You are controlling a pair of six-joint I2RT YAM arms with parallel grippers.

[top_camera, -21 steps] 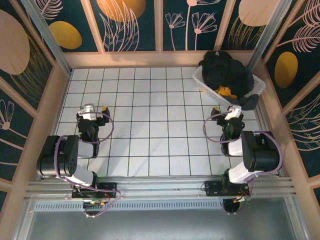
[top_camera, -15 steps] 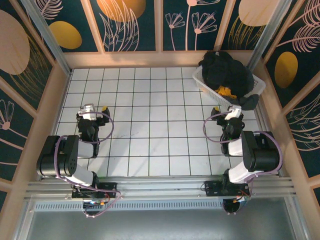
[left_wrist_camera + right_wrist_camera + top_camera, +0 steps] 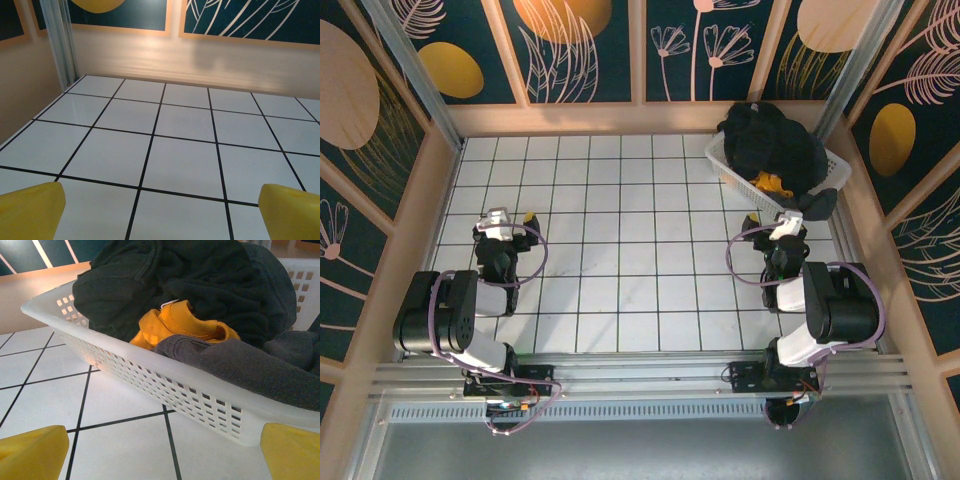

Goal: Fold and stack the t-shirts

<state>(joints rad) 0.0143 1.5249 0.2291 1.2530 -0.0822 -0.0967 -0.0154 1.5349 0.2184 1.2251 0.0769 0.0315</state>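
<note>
On the tiled counter (image 3: 620, 200) nothing is folded yet: the t-shirts (image 3: 200, 290) lie heaped in the lattice basket (image 3: 150, 375), and the left hand (image 3: 160, 212) and right hand (image 3: 160, 450) stand with fingers apart, empty.

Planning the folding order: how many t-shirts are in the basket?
3, all in the white basket: black shirt on top, mustard-yellow shirt in the middle, dark grey shirt along the near rim. More may be buried.
</note>
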